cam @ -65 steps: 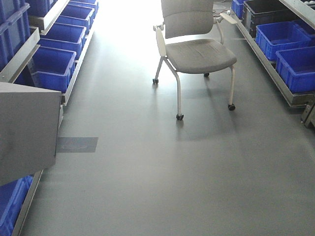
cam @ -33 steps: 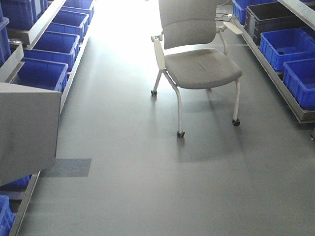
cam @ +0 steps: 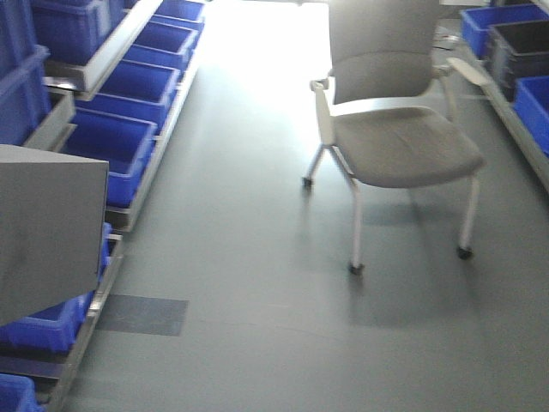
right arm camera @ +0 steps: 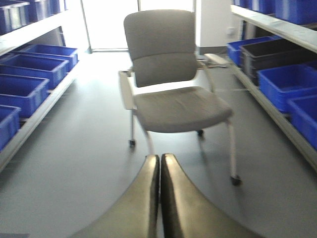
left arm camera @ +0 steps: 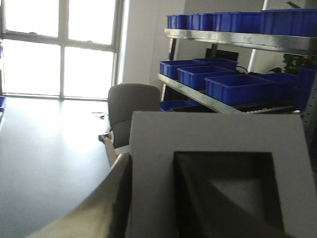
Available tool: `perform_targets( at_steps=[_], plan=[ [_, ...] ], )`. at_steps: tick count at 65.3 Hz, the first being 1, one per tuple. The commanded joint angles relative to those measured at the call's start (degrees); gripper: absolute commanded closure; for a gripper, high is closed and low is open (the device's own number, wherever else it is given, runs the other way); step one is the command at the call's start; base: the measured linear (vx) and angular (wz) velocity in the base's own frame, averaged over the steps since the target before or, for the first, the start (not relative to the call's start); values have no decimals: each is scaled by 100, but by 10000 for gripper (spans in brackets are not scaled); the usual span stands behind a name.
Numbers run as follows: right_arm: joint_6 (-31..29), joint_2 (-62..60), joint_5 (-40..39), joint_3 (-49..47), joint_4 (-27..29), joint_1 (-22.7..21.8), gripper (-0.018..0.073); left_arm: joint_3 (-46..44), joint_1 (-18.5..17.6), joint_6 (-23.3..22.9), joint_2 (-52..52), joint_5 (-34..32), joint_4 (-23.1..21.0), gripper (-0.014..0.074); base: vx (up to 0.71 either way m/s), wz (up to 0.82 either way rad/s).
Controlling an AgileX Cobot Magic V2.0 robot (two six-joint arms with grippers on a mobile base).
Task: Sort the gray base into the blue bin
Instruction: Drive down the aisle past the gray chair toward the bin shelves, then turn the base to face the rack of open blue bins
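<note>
Exterior front-facing view: the frame is soft with blur. The gray base (cam: 47, 227) is cut off by the left edge, so only a plain face and an edge show, and neither arm is seen. Behind it, blue bins (cam: 111, 142) line the low left shelf, partly hidden by the block. A gray chair (cam: 403, 150) on castors stands in the aisle at right, and a dark patch (cam: 141, 315) lies on the floor near the shelf foot.

Left wrist view: the gray base (left arm camera: 148, 148) fills the lower right, recess facing the camera, its bottom cropped. The left gripper (left arm camera: 153, 198) is clamped on the recess wall, one finger (left arm camera: 94, 210) outside and the other a dim shape inside. Beyond are the chair's back, shelved bins and a bright window (left arm camera: 59, 49).

Right wrist view: the right gripper (right arm camera: 159, 193) has its fingers pressed together, holding nothing. The chair stands directly ahead in the aisle; a black crate (right arm camera: 262, 49) sits among the bins at right.
</note>
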Motion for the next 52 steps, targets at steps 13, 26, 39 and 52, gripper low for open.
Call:
perform_targets(
  at_steps=[13,26,39,52],
  plan=[
    [-40,-10,-432,9,-33,-2,564,-176,-22,-21,26,-600,-39,603,27,66],
    [-40,-10,-432,9,-33,-2,564,-176,-22,-21,26,-600,-39,603,23,85],
    [-40,-10,-432,9,-33,-2,564,-176,-22,-21,26,-600,-39,603,20,78],
    [-40,-10,-432,9,-33,-2,564,-176,-22,-21,26,-600,-39,603,17,68]
  ],
)
